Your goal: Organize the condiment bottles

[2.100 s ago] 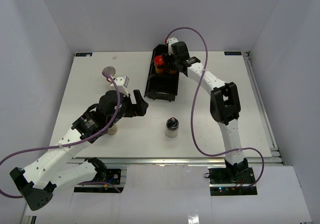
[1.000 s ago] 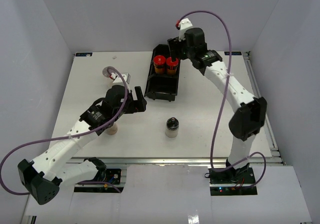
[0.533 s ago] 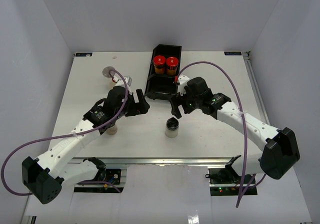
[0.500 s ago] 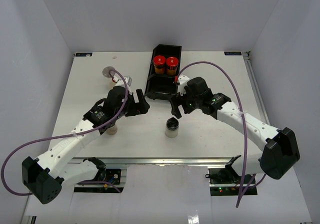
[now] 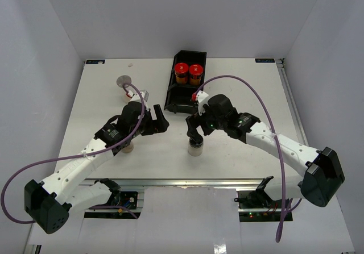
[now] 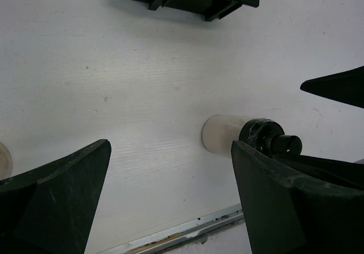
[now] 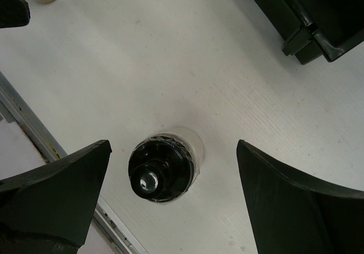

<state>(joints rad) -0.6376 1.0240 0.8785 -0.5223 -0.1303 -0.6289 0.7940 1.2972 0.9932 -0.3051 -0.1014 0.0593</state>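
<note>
Legible text, all views: none is showing.

Table (image 5: 102,95): two small printed strips are sitting along its far edge, the left strip (image 5: 94,61) near the far left corner and the right strip (image 5: 265,60) near the far right corner. The marks on both are appearing too small and blurred to read from the overhead view, and neither wrist view is taking them in.
</note>
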